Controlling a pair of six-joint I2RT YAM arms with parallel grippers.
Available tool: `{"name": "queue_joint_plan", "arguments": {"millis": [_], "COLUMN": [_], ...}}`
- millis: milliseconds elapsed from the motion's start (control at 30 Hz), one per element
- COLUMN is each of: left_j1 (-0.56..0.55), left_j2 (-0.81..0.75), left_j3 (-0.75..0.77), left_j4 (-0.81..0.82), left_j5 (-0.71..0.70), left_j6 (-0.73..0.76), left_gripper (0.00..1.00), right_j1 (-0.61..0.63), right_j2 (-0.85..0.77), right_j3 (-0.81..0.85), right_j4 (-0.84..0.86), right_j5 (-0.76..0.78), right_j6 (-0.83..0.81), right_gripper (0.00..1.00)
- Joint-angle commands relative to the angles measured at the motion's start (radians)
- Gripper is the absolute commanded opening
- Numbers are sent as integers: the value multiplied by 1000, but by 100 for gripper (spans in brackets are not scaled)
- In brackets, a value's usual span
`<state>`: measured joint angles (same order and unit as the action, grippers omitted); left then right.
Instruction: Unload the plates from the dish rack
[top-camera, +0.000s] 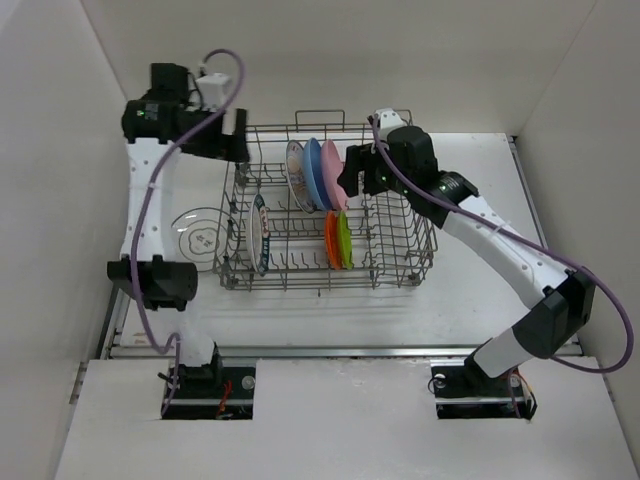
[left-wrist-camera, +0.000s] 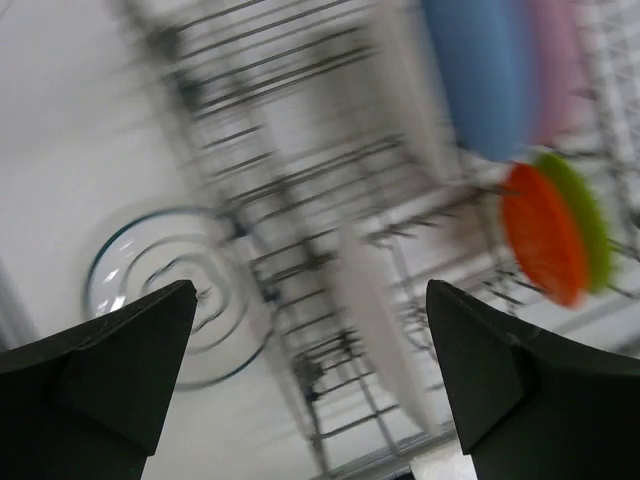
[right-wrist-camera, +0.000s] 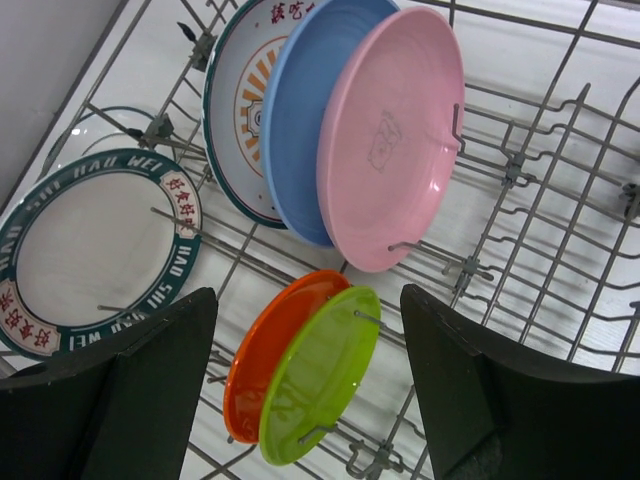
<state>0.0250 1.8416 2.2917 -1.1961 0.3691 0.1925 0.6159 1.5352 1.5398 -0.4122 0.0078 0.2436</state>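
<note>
Walls (top-camera: 45, 180) of white enclose the table (top-camera: 470, 300) bearing the dish rack (top-camera: 300, 283).

A dish rack (top-camera: 392, 228) is seen mid-surface (top-camera: 450, 310); a white plate (top-camera: 295, 175), blue plate (top-camera: 313, 172) and pink plate (top-camera: 334, 173) are stood on edge at its far side, an orange plate (top-camera: 330, 240) and lime-green plate (top-camera: 345, 240) nearer. A clear plate (top-camera: 198, 236) is noted flat on the surface, just left of the rack.
</note>
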Motion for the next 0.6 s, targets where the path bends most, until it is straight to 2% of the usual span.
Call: {"name": "queue_joint_plan", "arguments": {"millis": [0,167,233,267,333,500,567], "left_j1": [-137,-339,-396,-430,-444,-468,-468], "left_j2": [-39,-4,18,30,18,1,1], "left_j3": [31,-5,-5,-15,-43,-150,-187], "left_j4": [-178,-190,-203,-203,-175,-155,-194], "left_j5": [68,-195,-315,-420,-505,-590,-576], "left_j6": [91,125,134,116,107,105,105], "left_gripper": [100,100,100,100,100,95,87], "right_j1": [7,7,7,7,7,7,7], "right_j2": [-55,-109,-121,-136,-168,-222,-234], "right_j3": [-18,-72,-95,-95,-125,-176,-201], "right_j4": [13,-6,-20,-31,-31,-31,-31], "right_j5": [24,49,58,58,67,89,98], "right_j6": [13,13,13,22,22,31,31], "right_gripper": [79,79,79,79,79,79,79]}}
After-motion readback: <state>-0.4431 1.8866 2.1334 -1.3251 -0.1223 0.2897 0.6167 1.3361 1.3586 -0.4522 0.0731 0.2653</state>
